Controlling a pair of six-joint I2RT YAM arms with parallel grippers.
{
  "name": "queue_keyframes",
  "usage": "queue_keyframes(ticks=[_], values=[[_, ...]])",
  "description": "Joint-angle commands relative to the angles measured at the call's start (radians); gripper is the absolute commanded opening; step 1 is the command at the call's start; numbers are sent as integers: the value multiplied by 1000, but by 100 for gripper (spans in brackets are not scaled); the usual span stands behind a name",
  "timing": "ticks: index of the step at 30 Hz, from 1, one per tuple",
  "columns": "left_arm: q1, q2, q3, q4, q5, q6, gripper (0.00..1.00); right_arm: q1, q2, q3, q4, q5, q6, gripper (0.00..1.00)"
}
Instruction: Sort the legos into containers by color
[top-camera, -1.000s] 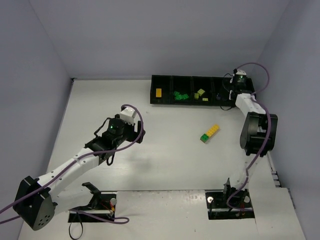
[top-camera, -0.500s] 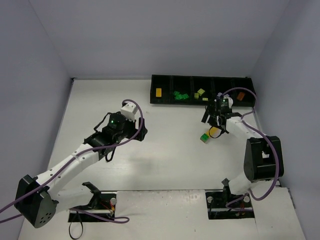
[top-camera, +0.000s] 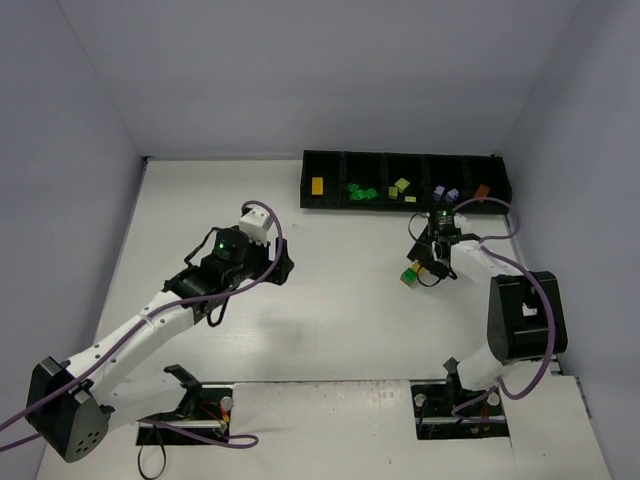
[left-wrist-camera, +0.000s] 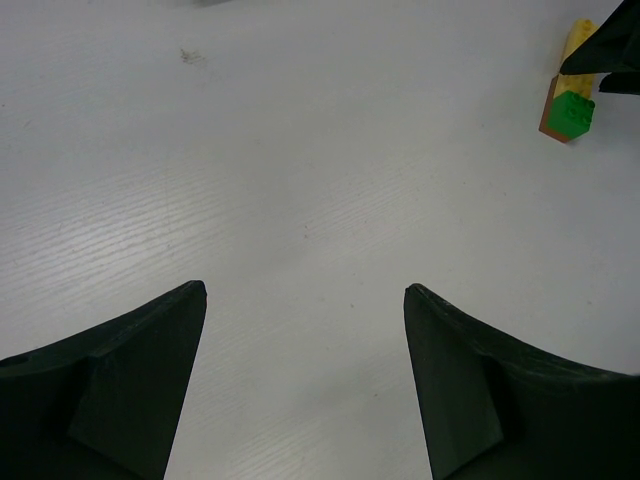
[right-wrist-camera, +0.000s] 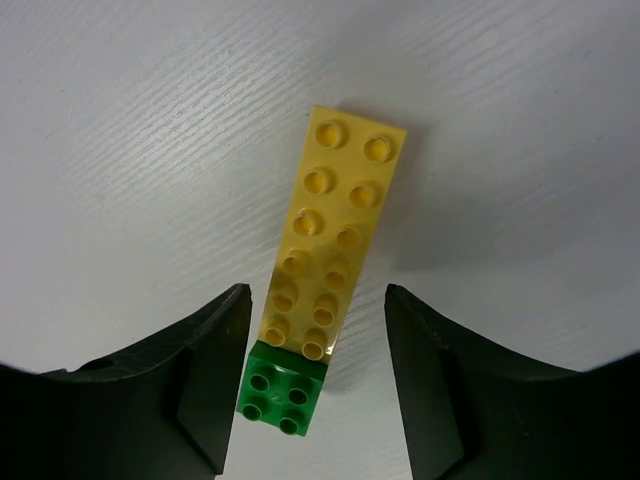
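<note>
A long yellow lego (right-wrist-camera: 335, 250) joined to a small dark green lego (right-wrist-camera: 283, 392) lies flat on the white table (top-camera: 330, 300). My right gripper (right-wrist-camera: 315, 295) hangs over it, open, one finger on each side of the green end with gaps showing. From above, this stack (top-camera: 410, 275) sits just below-left of the right gripper (top-camera: 432, 262). In the left wrist view the stack (left-wrist-camera: 570, 100) shows an orange-brown side. My left gripper (left-wrist-camera: 305, 290) is open above bare table. The containers (top-camera: 330, 205) hold yellow (top-camera: 317, 184), green (top-camera: 360, 190), lime (top-camera: 402, 185), lavender (top-camera: 443, 192) and orange (top-camera: 481, 190) legos.
The black tray runs along the table's far edge. Grey walls close in at left, back and right. The left arm (top-camera: 225, 255) stretches over the table's middle left. Both arm bases sit on the near edge.
My right arm has swung from the tray's far-right compartment down to the yellow-and-green stack, leaving an orange lego there. The left arm crept slightly up and right.
</note>
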Motion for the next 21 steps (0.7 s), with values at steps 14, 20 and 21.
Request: queue_keyframes(ticks=[14, 20, 21], values=[[-6, -19, 6, 46, 12, -21, 73, 284, 106, 125, 132, -163, -262, 7], [-6, -5, 3, 56, 21, -45, 73, 396, 183, 171, 149, -350, -458, 2], [-6, -4, 1, 63, 24, -51, 73, 408, 187, 169, 160, -386, -472, 0]])
